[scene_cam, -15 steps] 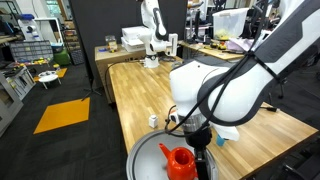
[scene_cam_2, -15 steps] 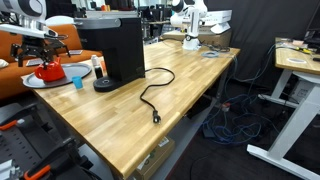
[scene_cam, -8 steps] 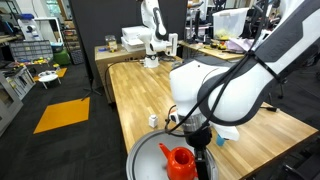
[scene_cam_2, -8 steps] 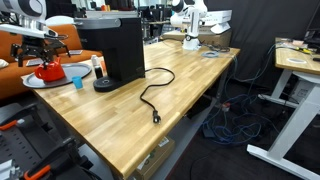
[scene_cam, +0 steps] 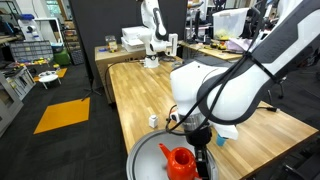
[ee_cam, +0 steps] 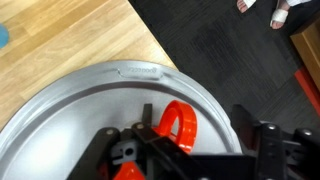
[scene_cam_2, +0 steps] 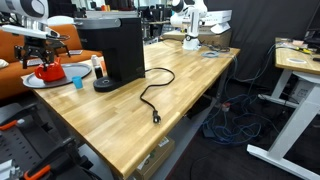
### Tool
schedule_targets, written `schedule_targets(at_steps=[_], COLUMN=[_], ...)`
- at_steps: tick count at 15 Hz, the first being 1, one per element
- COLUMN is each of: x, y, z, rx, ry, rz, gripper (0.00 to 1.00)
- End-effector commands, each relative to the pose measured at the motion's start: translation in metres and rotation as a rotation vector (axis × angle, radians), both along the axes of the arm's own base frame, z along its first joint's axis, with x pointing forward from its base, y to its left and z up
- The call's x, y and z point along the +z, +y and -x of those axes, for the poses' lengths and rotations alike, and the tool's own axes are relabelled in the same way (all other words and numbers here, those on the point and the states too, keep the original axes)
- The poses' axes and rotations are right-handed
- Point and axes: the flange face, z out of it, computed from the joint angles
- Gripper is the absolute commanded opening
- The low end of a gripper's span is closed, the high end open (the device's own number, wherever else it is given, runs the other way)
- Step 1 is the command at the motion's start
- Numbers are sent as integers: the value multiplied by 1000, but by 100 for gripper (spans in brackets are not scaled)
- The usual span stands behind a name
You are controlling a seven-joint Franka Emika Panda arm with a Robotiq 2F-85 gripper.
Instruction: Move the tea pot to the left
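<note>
The red-orange tea pot (scene_cam: 180, 160) stands on a round silver tray (scene_cam: 145, 155) at the table's near end. It also shows in an exterior view (scene_cam_2: 48, 72) and from the wrist (ee_cam: 178, 125), where only its loop handle and a bit of its body are visible. My gripper (scene_cam: 203, 142) hangs right over the pot. In the wrist view its fingers (ee_cam: 196, 122) stand apart on either side of the loop handle, the left finger close to it. The gripper looks open. The pot rests on the tray (ee_cam: 60, 110).
A black coffee machine (scene_cam_2: 115, 50) stands next to the tray (scene_cam_2: 30, 82), with a blue cup (scene_cam_2: 76, 81), a small bottle (scene_cam_2: 98, 65) and a black cable (scene_cam_2: 150, 95) nearby. A small white cup (scene_cam: 153, 120) sits behind the tray. The table edge runs close by.
</note>
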Motion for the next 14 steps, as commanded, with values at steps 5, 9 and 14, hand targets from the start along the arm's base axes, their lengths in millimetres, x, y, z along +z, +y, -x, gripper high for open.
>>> schedule_targets(at_steps=[5,9,14], x=[-12,-32,-34], y=[7,10,10], z=[-9,-11,-21], rx=[-5,-26,-37], ry=[5,26,25], rz=[-6,-10,-12], gripper=[77,37,3])
